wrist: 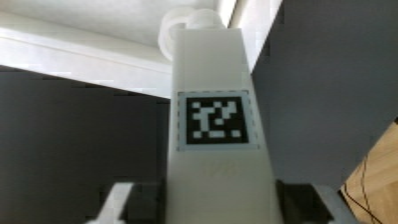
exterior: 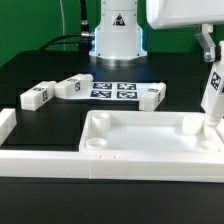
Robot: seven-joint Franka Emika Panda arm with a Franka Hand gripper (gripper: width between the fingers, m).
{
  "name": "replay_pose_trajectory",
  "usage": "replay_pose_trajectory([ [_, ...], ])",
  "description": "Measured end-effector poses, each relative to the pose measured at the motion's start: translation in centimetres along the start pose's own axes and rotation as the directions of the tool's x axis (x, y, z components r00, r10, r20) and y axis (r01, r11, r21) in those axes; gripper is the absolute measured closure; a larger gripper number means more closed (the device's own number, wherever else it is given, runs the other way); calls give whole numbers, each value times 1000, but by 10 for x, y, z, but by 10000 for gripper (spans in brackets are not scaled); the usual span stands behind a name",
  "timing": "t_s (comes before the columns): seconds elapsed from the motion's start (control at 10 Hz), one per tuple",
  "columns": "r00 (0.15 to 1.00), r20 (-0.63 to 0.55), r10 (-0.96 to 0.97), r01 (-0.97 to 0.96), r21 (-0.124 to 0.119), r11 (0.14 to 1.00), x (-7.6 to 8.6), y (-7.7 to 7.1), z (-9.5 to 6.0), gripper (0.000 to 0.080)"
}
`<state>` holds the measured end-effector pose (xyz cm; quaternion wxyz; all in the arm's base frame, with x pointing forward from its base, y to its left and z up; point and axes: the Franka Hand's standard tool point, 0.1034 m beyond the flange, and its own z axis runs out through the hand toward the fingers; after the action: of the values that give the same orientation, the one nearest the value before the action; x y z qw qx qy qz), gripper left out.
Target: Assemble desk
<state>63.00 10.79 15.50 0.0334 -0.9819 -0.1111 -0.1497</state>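
The desk's white rimmed tabletop lies at the front of the table. My gripper is at the exterior view's right, shut on a white leg block with a square tag. It holds the block upright, lower end just above the tabletop's near right corner. In the wrist view the leg runs away from my gripper between both fingers, its far end over a round corner recess of the tabletop. It is not yet seated there. Three loose legs lie behind.
The marker board lies flat at the back centre, in front of the robot's base. A long low white border wall runs along the front and turns up the exterior view's left side.
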Motion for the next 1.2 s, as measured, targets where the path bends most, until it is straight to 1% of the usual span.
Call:
replay_pose_trajectory([
  [0.1,1000,1,-5,5,0,1000,0,1,1,509],
  [0.2,1000,5,-24,24,0,1000,-2,5,7,509],
  [0.3,1000,-5,-19,19,1,1000,0,6,12,509],
  [0.4,1000,-10,-23,23,3,1000,3,2,13,509],
  [0.5,996,-84,-21,21,-4,1000,11,3,9,509],
  [0.6,998,-67,-21,21,-3,1000,6,2,12,509],
  [0.8,997,-68,-21,21,-3,1000,6,2,12,509],
  [1.0,998,-66,-19,19,-1,1000,5,3,18,509],
  [1.2,998,-61,-21,21,-3,1000,3,8,23,509],
])
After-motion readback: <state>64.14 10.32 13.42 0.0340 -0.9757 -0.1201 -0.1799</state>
